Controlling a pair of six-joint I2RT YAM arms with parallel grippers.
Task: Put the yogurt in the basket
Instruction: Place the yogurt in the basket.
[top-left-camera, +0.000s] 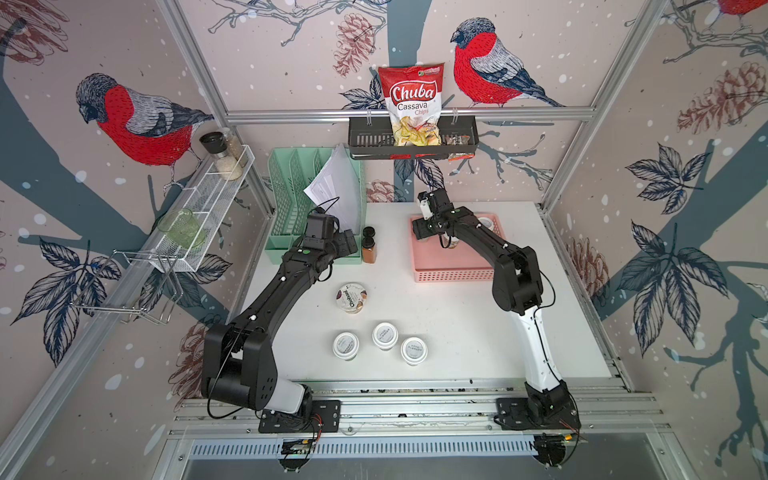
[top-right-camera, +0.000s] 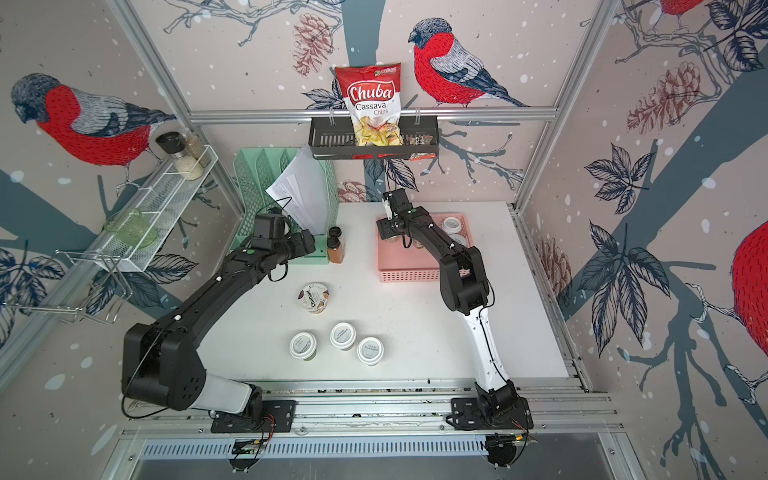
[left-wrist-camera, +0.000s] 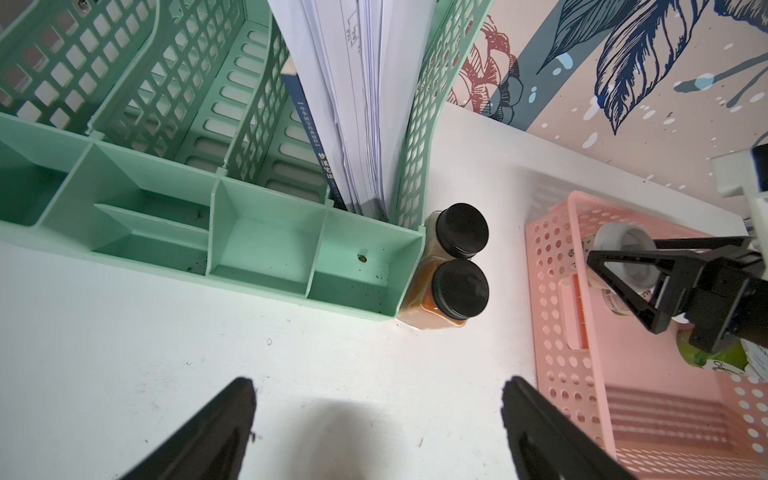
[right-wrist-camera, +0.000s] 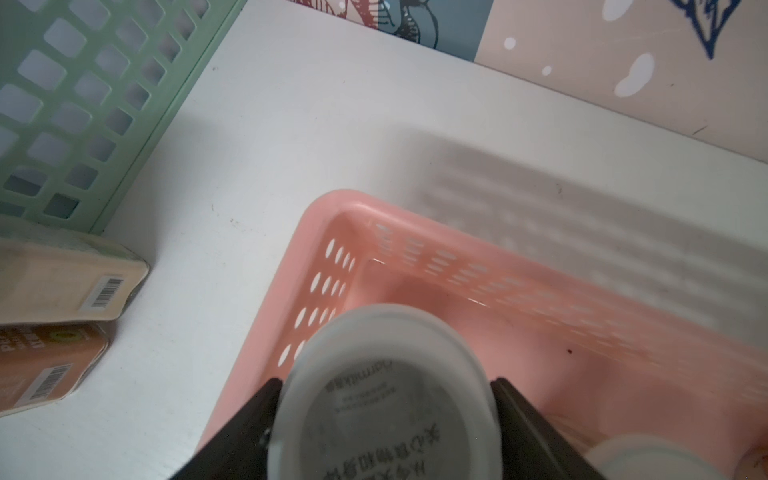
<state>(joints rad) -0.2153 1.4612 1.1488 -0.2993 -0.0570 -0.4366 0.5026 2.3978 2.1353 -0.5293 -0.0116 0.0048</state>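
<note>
1. Holding a jar (right-wrist-camera: 386, 419) in the right gripper (right-wrist-camera: 385, 382), with black wedge-shaped fingers (right-wrist-camera: 249, 419) set wide against both sides of the smooth, round white lid with grey print.
2. Poised inside a corner of the basket (right-wrist-camera: 353, 203), salmon-pink plastic with a rounded rim and rows of oval holes; cannot tell whether resting on its floor.
3. Elsewhere in the basket, more jars (top-right-camera: 452, 225) with the same white lids, partly hidden by the arm.
4. Left of the basket on the flat white bench (top-left-camera: 457, 316), two square orange-brown bottles (left-wrist-camera: 453, 286) with round black caps, touching each other and set against a mint-green lattice rack (left-wrist-camera: 266, 245) holding a sheaf of paper (left-wrist-camera: 357, 104).
5. Over bare bench near those bottles, the left gripper (left-wrist-camera: 378, 381), spread wide and empty.
6. Toward the near edge of the bench, three jars (top-left-camera: 385, 335) clustered upright; a little farther in and apart from them, a wider white-and-brown cup (top-left-camera: 351, 297) with a printed round lid.
</note>
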